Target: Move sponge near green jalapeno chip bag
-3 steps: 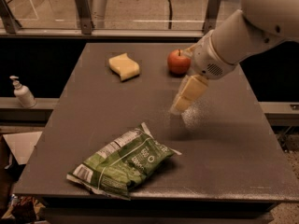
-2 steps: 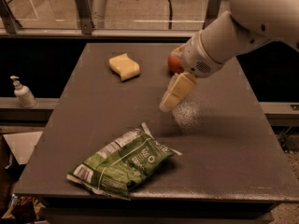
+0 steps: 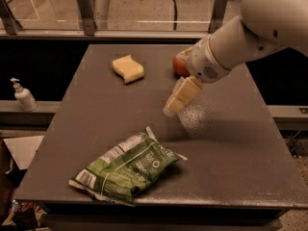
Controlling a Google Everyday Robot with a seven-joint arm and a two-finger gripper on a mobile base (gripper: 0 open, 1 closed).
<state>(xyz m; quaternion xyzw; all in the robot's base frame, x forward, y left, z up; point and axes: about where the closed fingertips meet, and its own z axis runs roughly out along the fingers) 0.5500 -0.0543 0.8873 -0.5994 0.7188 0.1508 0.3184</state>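
The sponge (image 3: 128, 69) is a pale yellow wavy block lying at the back of the dark table, left of centre. The green jalapeno chip bag (image 3: 127, 167) lies flat near the table's front edge, left of centre. My gripper (image 3: 172, 108) hangs above the middle of the table, pointing down and to the left. It is to the right of the sponge and a little nearer the front, and behind the bag. It touches neither and holds nothing that I can see.
A red apple (image 3: 180, 64) sits at the back of the table (image 3: 240, 167), partly hidden behind my white arm (image 3: 226, 42). A soap pump bottle (image 3: 23, 96) stands on a ledge left of the table. A railing runs behind the table.
My gripper and arm have moved left across the table, toward the sponge's side, and the arm now covers more of the apple. The sponge and the bag have not moved.
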